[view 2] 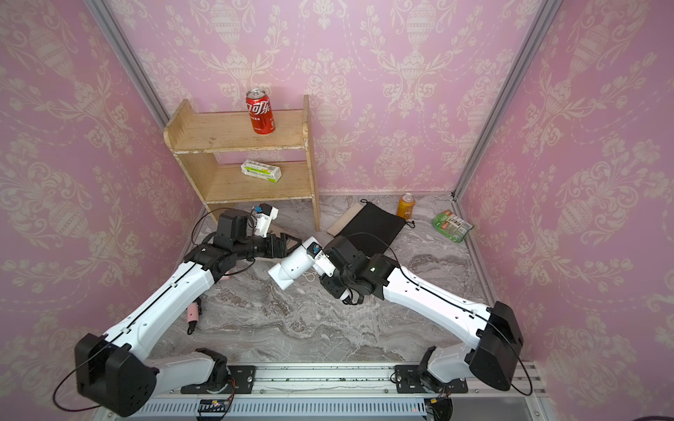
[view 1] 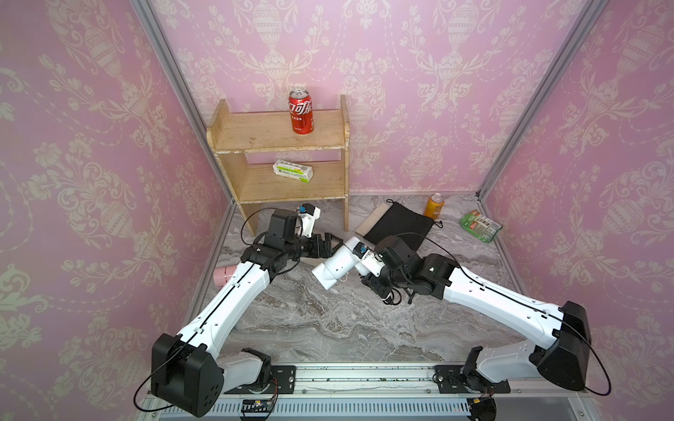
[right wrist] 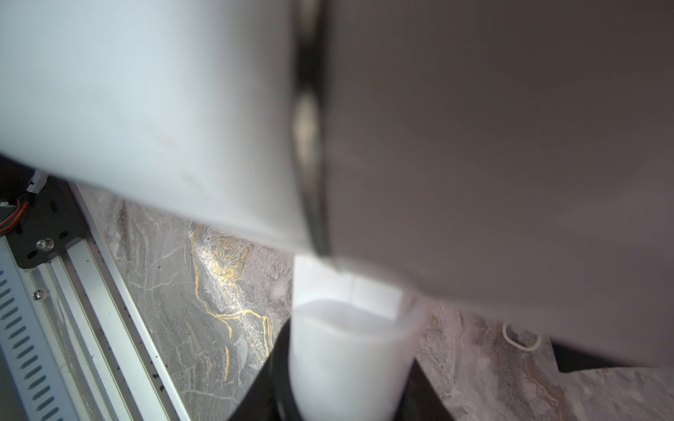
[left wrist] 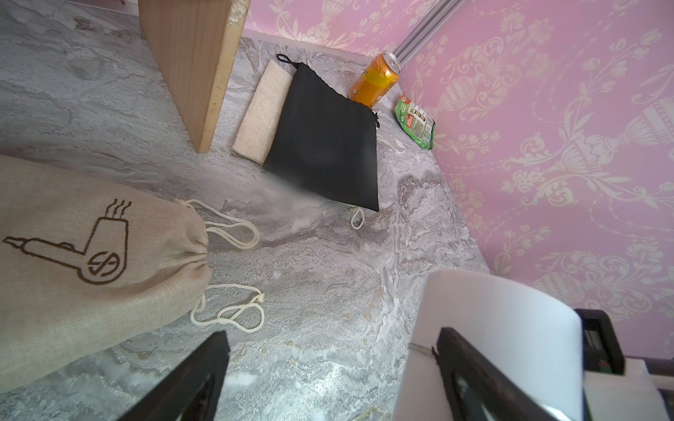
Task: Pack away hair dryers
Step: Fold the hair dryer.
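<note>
Left claw point(left wrist: 330, 337) between beige pouch point(left wrist: 91, 255) and white hair dryer point(left wrist: 503, 320).

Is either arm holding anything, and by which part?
Right end effector grips the white hair dryer by its handle; left end effector is open, holding nothing.

a: legible print, pass one. red can point(view 1: 301, 113) point(view 2: 260, 112) on the top board of the shelf point(view 1: 255, 133): white chinese brand script down its side, 可乐 readable in both top views. the smaller line beneath is too fine to read.
b: noted. beige pouch point(left wrist: 91, 255), left wrist view: no words, only a dark outline drawing of a hair dryer, three wavy lines off the nozzle, round monogram on its body, letters uncertain.
a: box point(view 1: 293, 171), green packet point(left wrist: 415, 122), orange can point(left wrist: 375, 82): all printed, all illegible.
</note>
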Controlling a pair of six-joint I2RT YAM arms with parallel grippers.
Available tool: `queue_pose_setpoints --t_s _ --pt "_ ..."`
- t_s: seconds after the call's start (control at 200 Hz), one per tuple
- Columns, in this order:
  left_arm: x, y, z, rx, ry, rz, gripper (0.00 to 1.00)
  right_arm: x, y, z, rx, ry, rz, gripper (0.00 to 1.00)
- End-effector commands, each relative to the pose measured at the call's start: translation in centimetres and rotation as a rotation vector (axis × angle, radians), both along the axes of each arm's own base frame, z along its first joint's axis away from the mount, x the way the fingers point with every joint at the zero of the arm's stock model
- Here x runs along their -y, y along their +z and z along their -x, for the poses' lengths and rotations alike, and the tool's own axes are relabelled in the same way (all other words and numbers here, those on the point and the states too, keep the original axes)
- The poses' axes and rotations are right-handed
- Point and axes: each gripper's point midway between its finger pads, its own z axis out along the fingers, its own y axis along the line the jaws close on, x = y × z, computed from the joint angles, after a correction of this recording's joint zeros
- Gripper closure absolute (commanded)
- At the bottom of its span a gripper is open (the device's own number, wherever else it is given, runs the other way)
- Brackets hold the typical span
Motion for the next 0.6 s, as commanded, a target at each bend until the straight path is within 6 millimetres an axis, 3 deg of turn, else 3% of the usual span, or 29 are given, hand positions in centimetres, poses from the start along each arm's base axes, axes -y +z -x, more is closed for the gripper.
queue_pose_setpoints --t_s 0.0,0.41,0.595 --pt "0.5 0.4 1.4 0.017 -0.063 -0.015 0.08 -1.4 3.2 -1.0 0.077 0.034 -0.092 0.64" --pt "2.5 3.5 2.1 0.019 -0.214 0.058 0.07 0.5 4.3 -1.4 0.205 0.045 -0.032 0.64" --pt "3.3 3.1 2.9 -0.028 -0.299 0.068 0.07 0.7 4.0 -1.8 0.244 0.059 0.006 0.63"
